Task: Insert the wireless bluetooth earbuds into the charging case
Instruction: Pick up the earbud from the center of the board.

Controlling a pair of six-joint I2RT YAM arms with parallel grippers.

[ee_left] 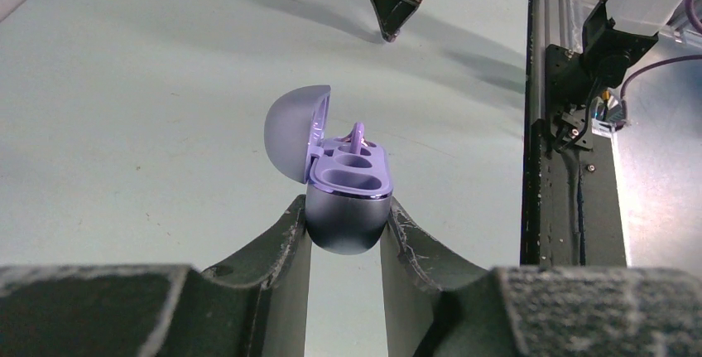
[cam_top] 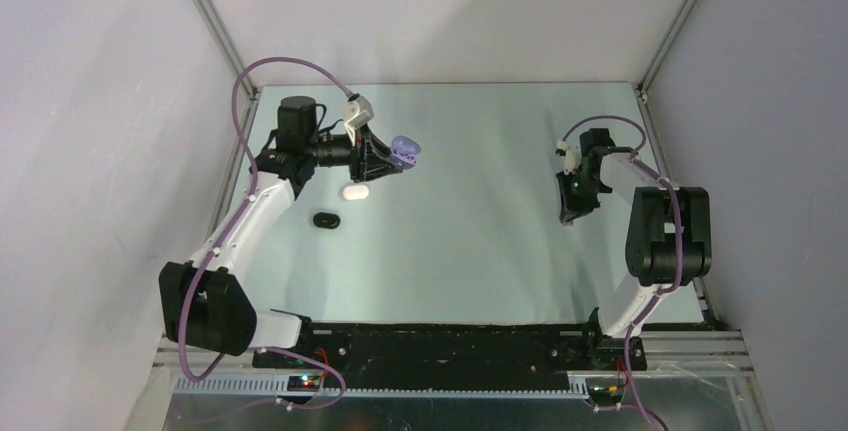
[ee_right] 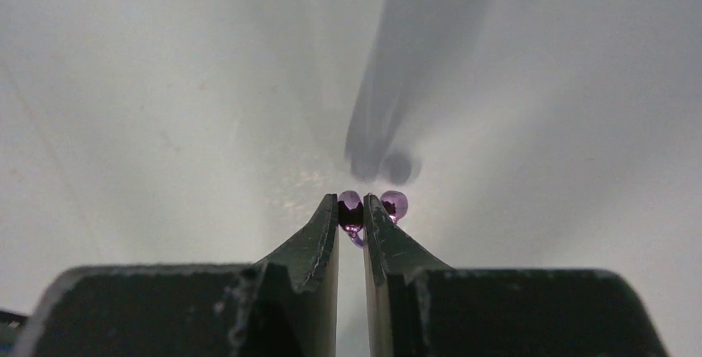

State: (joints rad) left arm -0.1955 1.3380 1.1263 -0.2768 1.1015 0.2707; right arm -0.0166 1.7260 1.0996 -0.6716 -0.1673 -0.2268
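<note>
My left gripper (cam_top: 393,159) is shut on the lower half of a lavender charging case (cam_top: 405,149) and holds it above the table at the back left. In the left wrist view the case (ee_left: 348,208) sits between my fingers with its lid open to the left. A lavender earbud (ee_left: 357,135) sticks up from the far slot, and the near slot is empty. My right gripper (cam_top: 568,216) points down at the table on the right. It is shut on a tiny lavender earbud (ee_right: 350,206) at its fingertips. A second purple round shape (ee_right: 395,204) shows just right of the right finger; I cannot tell whether it is a bud or a reflection.
A white oval case (cam_top: 354,191) and a black oval case (cam_top: 326,220) lie on the table below my left gripper. Aluminium frame posts and grey walls close in the table on three sides. A black frame rail (ee_left: 546,125) stands at the right of the left wrist view.
</note>
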